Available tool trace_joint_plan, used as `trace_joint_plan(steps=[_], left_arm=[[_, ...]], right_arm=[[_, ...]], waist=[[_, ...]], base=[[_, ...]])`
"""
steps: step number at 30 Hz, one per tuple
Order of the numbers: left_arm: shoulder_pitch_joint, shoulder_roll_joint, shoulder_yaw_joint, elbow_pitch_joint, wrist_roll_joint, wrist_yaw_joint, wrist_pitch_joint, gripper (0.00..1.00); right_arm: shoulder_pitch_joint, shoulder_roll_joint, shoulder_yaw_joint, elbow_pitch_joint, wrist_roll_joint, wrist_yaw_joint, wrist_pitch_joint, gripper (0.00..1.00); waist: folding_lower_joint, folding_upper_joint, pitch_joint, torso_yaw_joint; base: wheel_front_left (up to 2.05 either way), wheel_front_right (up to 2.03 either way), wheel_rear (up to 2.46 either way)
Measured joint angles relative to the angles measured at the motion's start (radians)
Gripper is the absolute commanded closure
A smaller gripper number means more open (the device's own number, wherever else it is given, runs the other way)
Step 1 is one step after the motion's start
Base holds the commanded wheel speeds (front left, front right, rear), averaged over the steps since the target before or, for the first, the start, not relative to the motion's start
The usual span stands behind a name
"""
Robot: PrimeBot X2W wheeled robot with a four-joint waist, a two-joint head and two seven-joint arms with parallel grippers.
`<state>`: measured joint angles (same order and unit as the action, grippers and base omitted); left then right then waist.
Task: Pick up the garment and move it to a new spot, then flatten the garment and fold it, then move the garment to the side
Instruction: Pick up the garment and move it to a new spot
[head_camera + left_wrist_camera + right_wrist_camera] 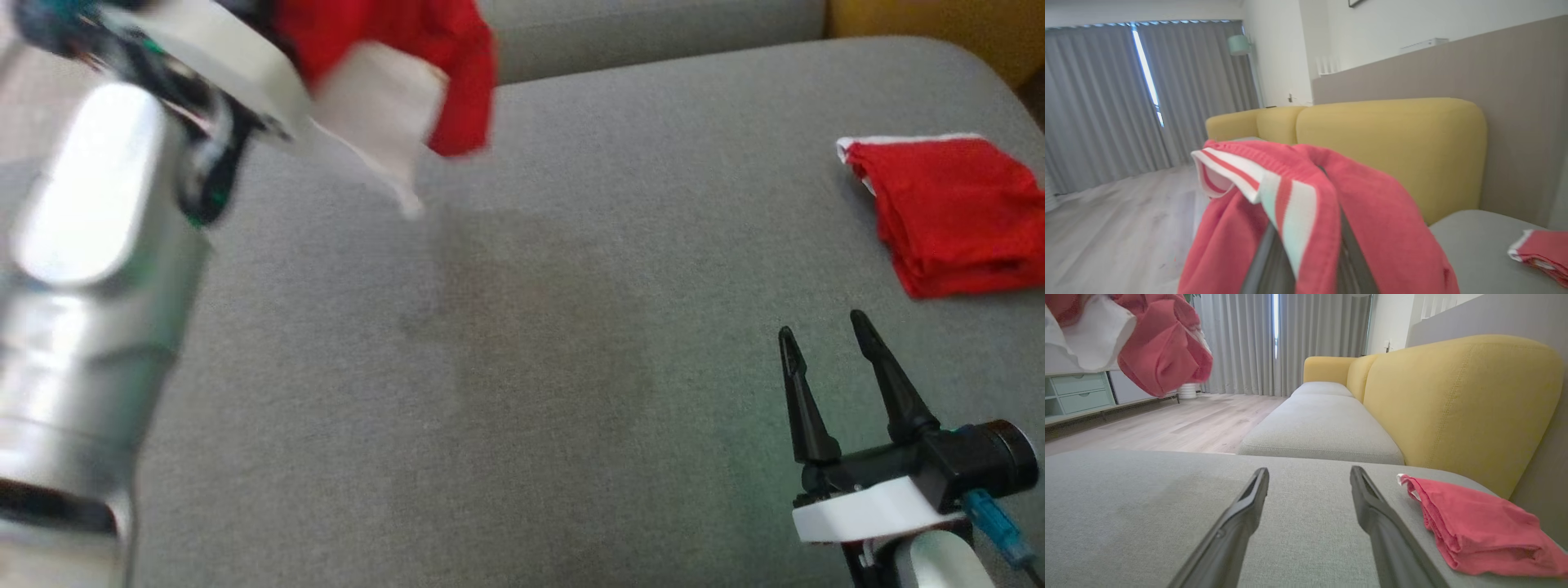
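Note:
A red garment with white striped trim (408,49) hangs in the air at the top left of the head view, blurred. My left gripper (1306,228) is shut on it; the cloth drapes over both fingers and hides their tips. From the right wrist view the hanging garment (1163,355) shows at the upper left, well above the seat. My right gripper (822,324) stands open and empty low over the grey cushion (522,367), its fingers (1241,514) pointing along the seat.
A second red garment (955,212), folded, lies on the cushion's right side, just right of my right gripper (1309,471). A yellow backrest (1453,396) rises behind the seat. Wood floor (1188,424) and a pale cabinet (1077,392) lie beyond the cushion's edge.

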<state>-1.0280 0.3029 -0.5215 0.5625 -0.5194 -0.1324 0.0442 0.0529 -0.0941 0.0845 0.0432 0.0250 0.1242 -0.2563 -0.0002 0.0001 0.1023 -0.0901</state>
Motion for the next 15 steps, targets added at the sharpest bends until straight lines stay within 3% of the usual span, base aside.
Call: trace_joint_plan(steps=[3,6,12,14,15], left_arm=[[0.086,-0.033,-0.055,-0.025,0.001,0.000,-0.019,1.00],[0.210,-0.072,-0.141,-0.013,0.049,0.000,-0.104,1.00],[0.427,-0.168,-0.252,0.160,0.108,0.011,-0.263,1.00],[0.453,-0.190,-0.256,0.183,0.122,0.033,-0.285,1.00],[0.460,-0.200,-0.252,0.184,0.124,0.051,-0.291,0.31]], right_arm=[[-0.005,0.001,0.005,0.000,0.000,0.000,0.000,0.00],[-0.018,0.001,0.012,0.002,0.000,0.000,0.000,0.00],[-0.065,0.004,0.041,0.021,0.002,0.000,0.000,0.00],[-0.063,0.004,0.039,0.029,0.002,0.000,0.000,0.00],[-0.062,0.004,0.037,0.031,0.002,0.000,0.000,0.00]], waist=[[0.0003,0.0000,0.030,-0.016],[0.0003,0.0000,0.063,-0.031],[0.0005,-0.0001,0.095,-0.070],[0.0004,0.0000,0.085,-0.074],[0.0003,0.0000,0.077,-0.073]], base=[[0.00,0.00,0.00],[0.00,0.00,0.00],[0.00,0.00,0.00],[0.00,0.00,0.00],[0.00,0.00,0.00]])
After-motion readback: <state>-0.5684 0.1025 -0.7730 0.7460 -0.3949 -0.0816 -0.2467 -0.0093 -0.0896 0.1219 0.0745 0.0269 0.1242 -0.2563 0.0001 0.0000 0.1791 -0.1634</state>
